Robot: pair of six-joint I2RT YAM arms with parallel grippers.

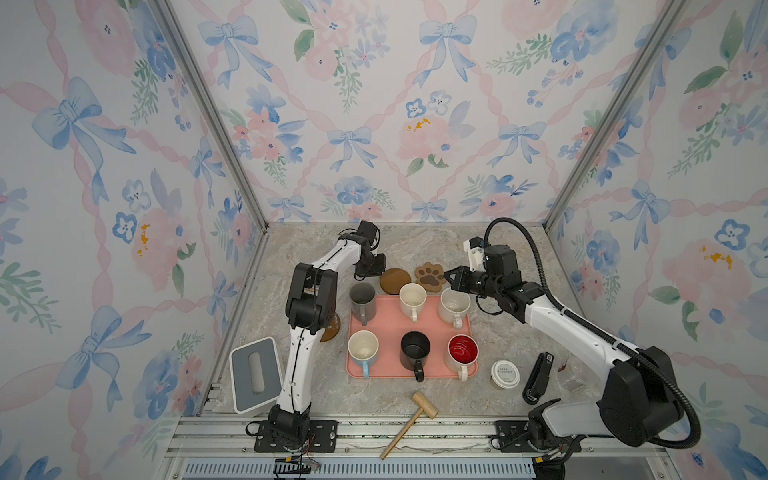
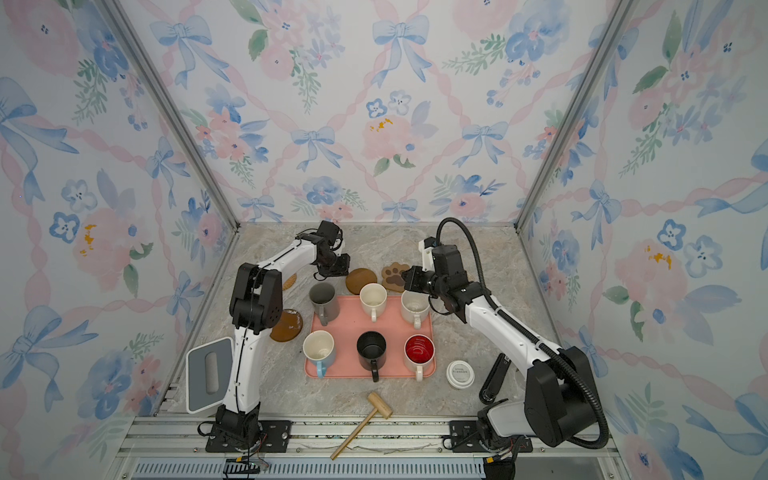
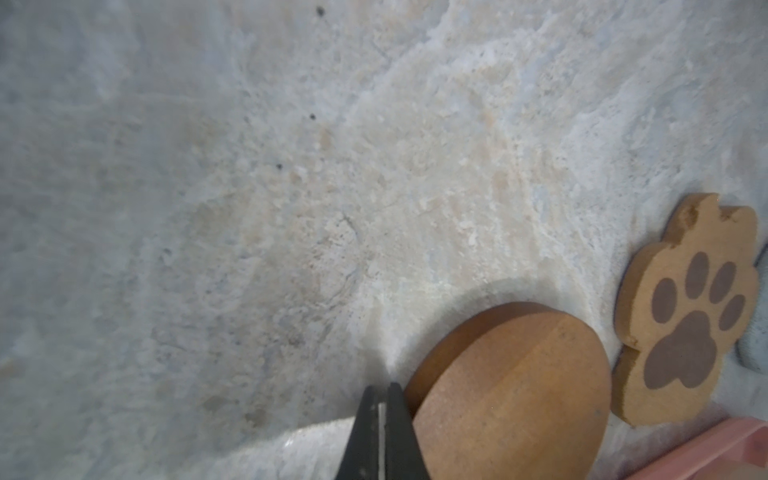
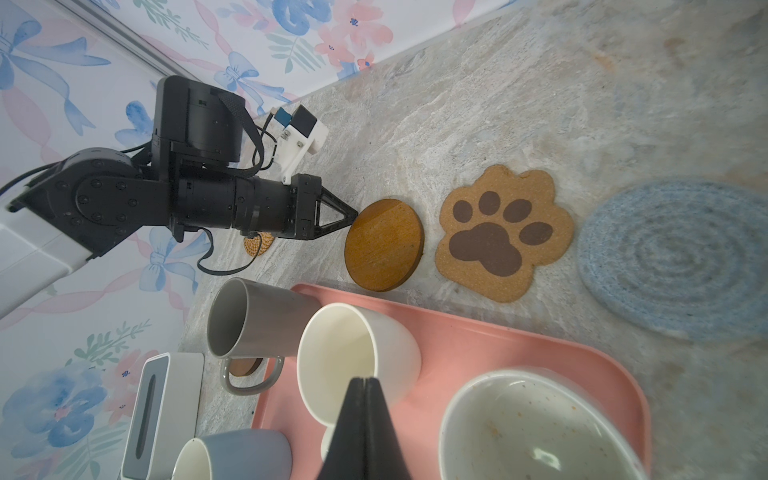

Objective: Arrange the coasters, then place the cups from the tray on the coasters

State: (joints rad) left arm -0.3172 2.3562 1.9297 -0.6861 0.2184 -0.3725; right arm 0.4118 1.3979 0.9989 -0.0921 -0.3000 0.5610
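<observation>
Seeing most of the grey-blue coaster (image 4: 673, 257) takes the right wrist view

top views: stereo pair, high at the front, facing down and toward the back wall (image 1: 374, 104); far off, whole worktop (image 1: 415, 249) in frame
top overlap: near-identical scene, small sideways shift
left wrist: very near the worktop, looking along its own jaws; catches wooden round coaster (image 3: 511, 395), paw coaster (image 3: 685, 324), edge of the grey-blue coaster, tray (image 3: 706, 453) corner
right wrist: low over the tray, looking past its jaws across the mugs (image 4: 357, 353) toward the left arm (image 4: 104, 199)
wrist overlap: wooden round, paw and grey-blue coasters, tray edge
</observation>
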